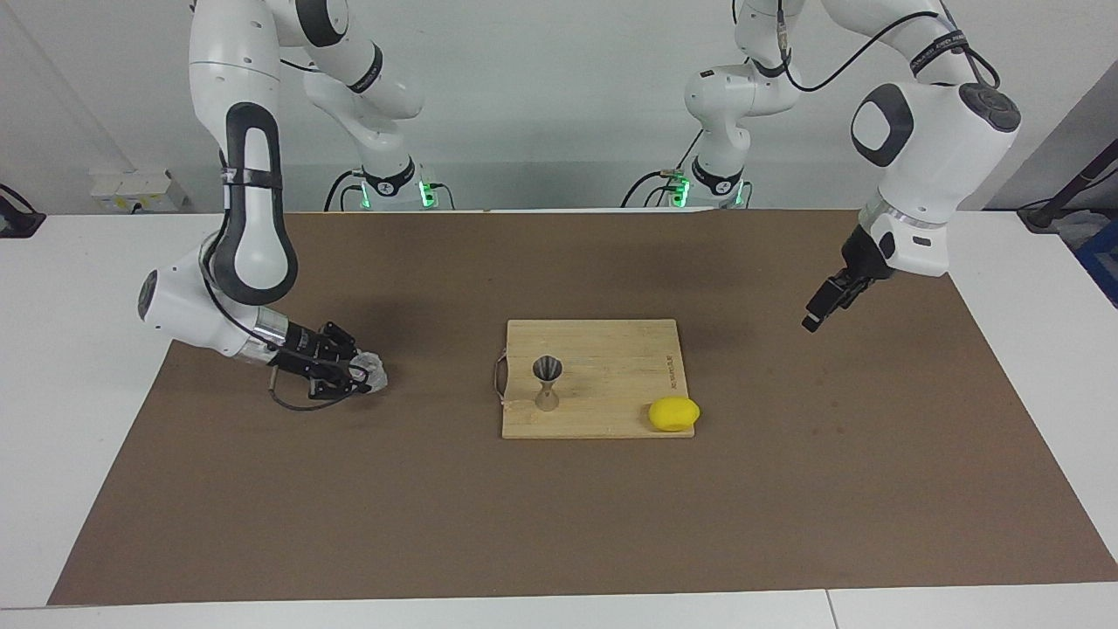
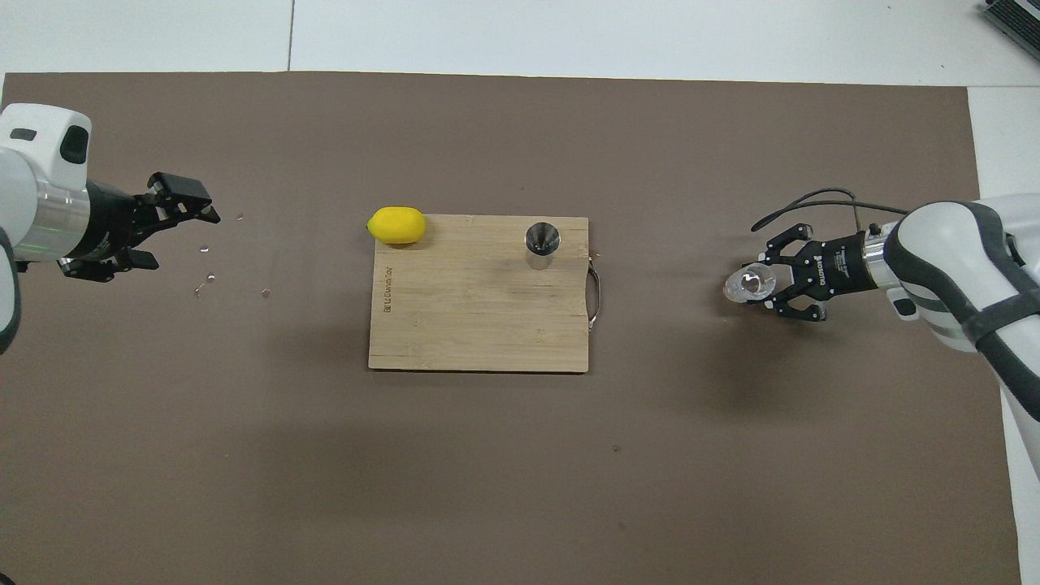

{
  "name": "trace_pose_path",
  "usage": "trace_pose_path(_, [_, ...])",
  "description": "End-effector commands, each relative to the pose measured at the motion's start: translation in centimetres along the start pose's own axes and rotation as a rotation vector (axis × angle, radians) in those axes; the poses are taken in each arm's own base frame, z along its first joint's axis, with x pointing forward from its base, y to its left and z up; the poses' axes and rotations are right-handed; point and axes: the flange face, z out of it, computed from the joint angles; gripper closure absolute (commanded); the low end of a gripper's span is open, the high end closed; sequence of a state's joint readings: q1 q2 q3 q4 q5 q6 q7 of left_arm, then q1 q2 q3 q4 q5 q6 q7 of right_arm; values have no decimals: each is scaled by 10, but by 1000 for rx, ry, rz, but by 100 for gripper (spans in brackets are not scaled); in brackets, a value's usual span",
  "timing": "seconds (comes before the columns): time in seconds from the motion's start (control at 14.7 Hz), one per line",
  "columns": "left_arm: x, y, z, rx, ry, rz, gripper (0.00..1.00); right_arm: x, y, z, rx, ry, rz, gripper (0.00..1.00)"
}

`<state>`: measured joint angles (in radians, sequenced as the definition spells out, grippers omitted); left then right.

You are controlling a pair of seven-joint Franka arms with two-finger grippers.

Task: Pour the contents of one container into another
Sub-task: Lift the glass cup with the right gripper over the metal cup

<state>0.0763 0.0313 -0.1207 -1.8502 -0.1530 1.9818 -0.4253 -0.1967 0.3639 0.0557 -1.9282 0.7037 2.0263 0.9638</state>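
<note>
The clear tumbler (image 1: 374, 373) (image 2: 748, 284) stands low at the brown mat, toward the right arm's end of the table. My right gripper (image 1: 362, 378) (image 2: 757, 285) reaches in level with it and is shut on the tumbler. The metal jigger (image 1: 548, 383) (image 2: 542, 242) stands upright on the wooden cutting board (image 1: 611, 367) (image 2: 471, 317), near its handle edge. My left gripper (image 1: 813, 319) (image 2: 184, 207) hangs raised over bare mat toward the left arm's end, well apart from the board, and holds nothing.
A yellow lemon (image 1: 673, 413) (image 2: 396, 225) lies at the board's corner toward the left arm's end. A few small shiny bits (image 2: 207, 280) lie on the mat under the left gripper. The brown mat (image 1: 559, 524) covers most of the white table.
</note>
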Motion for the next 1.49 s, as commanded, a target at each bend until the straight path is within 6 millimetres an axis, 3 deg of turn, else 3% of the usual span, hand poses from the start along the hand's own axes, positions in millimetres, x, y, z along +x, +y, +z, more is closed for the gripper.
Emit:
trace_pose_path(0.0, [-6,-14,-19,54,-28,231,0,-43,-13,-10,64,13,43,100])
trace_pose_path(0.2, [-19,-18,-37,152,-45,408,0,-86,-26,-4,85,38,68,100])
trace_pose_path(0.47, [-35,-4,-92,184,-141,427,0,-139,-42,5,117,60,136,100])
trace_pose_path(0.81, [-52,14,-81,188,-156,461,0,-204,-64,18,132,152,188,100])
trace_pose_path(1.09, [-41,8,-117,165,-124,445,0,-241,-66,41,142,222,199,100])
trace_pose_path(1.42, [-49,11,-123,176,-128,457,0,-281,-73,53,168,300,176,100])
